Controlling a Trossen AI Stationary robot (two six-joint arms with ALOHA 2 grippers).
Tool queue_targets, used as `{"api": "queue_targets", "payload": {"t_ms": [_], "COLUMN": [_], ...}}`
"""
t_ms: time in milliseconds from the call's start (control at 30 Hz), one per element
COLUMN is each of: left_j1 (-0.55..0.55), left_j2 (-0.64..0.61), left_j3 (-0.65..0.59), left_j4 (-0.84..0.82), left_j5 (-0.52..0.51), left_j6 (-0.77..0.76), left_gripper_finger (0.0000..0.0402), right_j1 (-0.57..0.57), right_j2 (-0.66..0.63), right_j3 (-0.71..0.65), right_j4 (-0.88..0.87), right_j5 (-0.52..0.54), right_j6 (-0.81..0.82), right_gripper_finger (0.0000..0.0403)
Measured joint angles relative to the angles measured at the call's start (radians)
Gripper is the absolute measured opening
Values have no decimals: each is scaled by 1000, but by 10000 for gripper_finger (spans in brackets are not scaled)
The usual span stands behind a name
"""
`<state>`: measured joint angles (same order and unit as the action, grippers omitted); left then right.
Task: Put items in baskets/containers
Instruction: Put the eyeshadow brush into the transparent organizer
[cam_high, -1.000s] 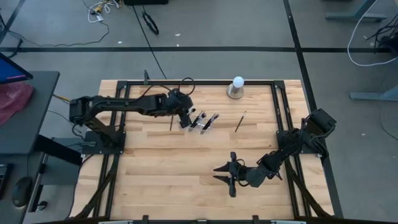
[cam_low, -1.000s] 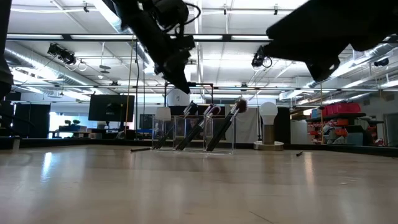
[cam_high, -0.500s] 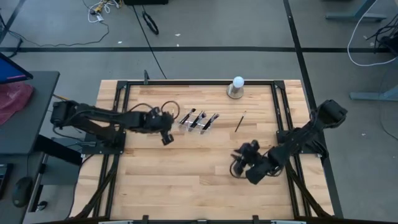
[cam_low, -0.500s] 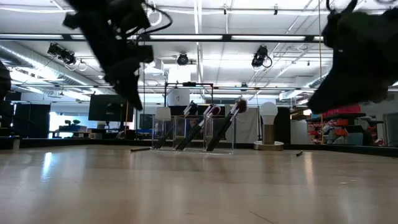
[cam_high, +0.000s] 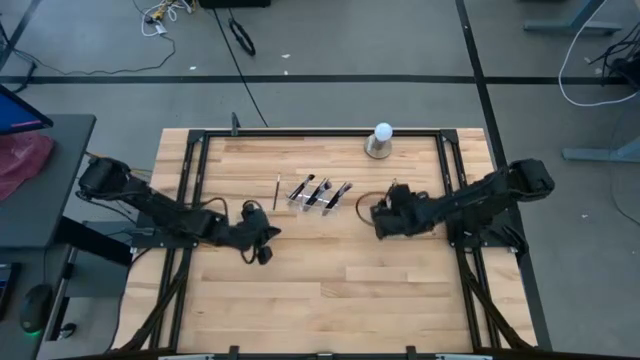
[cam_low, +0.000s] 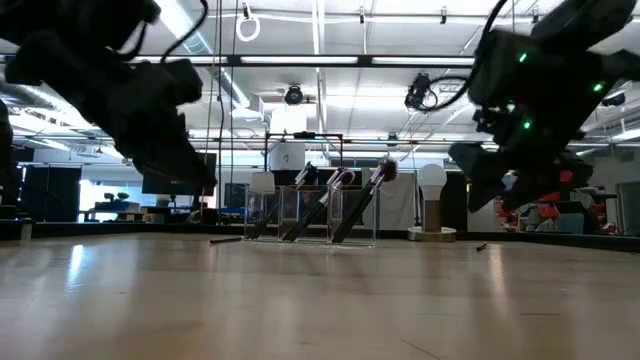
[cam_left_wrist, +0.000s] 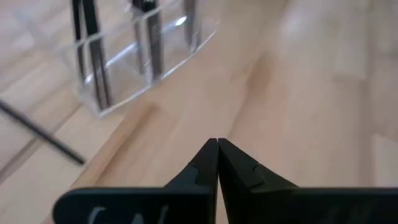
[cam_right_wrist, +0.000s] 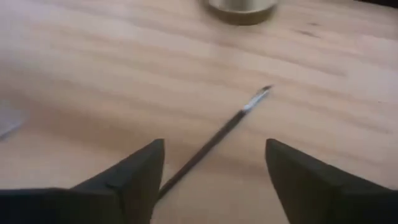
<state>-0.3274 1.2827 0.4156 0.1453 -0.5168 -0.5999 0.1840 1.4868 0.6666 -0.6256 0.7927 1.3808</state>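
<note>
- We see the right end effector spread wide (holding nothing), a brush lying between its fingers on the bench.
- We see the left end effector pinched closed, empty.

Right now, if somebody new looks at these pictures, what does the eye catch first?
Probably the clear holder near the table's far middle, with dark brushes leaning in it. Next, the right gripper, jaws wide open, over a loose brush lying on the wood.

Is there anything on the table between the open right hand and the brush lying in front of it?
No. In the right wrist view only bare wood lies between the right hand and the brush.
</note>
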Motion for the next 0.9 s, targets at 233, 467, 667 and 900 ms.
{"api": "queue_targets", "payload": {"t_ms": [233, 467, 667, 900], "left_j1": [-131, -169, -171, -170], "left_j2": [0, 0, 0, 0], "left_j3": [0, 0, 0, 0], "left_j4": [80, 80, 80, 80], "left_j5": [-146, -194, -198, -209], "left_j6": [9, 10, 9, 8], "left_gripper_finger": [16, 16, 16, 16], "right_j1": [-170, -233, -279, -320], "right_j2": [0, 0, 0, 60], "right_j3": [-121, -255, -286, -287], "right_j4": [176, 562, 581, 692], "right_j5": [40, -4, -27, -82], "right_j6": [-22, -209, -222, -354], "right_gripper_finger": [303, 268, 234, 215]}}
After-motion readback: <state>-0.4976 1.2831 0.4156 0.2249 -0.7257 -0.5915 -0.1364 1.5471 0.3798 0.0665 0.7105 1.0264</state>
